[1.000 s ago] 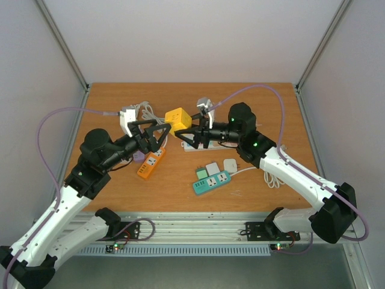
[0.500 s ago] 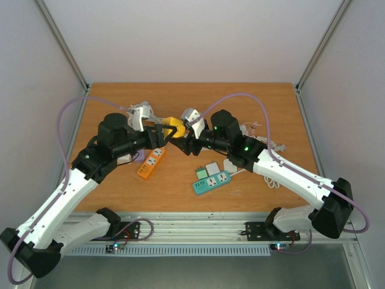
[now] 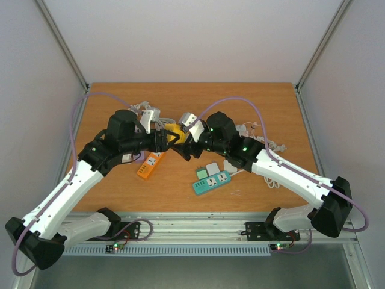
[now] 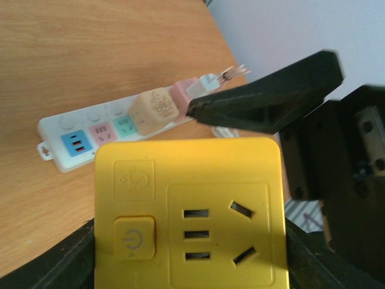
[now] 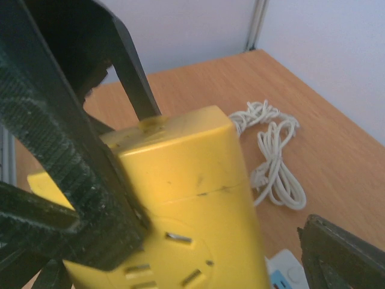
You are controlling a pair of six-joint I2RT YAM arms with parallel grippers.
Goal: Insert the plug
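The plug is a yellow cube (image 3: 173,132) with a power button and a socket face (image 4: 189,223), and metal prongs on another face (image 5: 180,259). It hangs above the table's middle between both arms. My left gripper (image 3: 163,139) is shut on it; in the left wrist view its dark fingers (image 4: 60,256) press the cube's two sides. My right gripper (image 3: 184,144) stands open around the same cube, and its right finger (image 5: 343,253) is clear of the yellow side. A white power strip (image 4: 120,129) with pastel sockets lies on the table beyond the cube.
An orange power strip (image 3: 150,164) lies under the left arm. A teal strip (image 3: 212,182) with small white adapters (image 3: 230,164) sits to the front right. Coiled white cord (image 5: 274,156) lies at the back left. Both grippers crowd each other at the centre.
Both arms have closed in on each other at the centre. The right jaws have sprung open off the yellow cube, and the left jaws have closed onto it.
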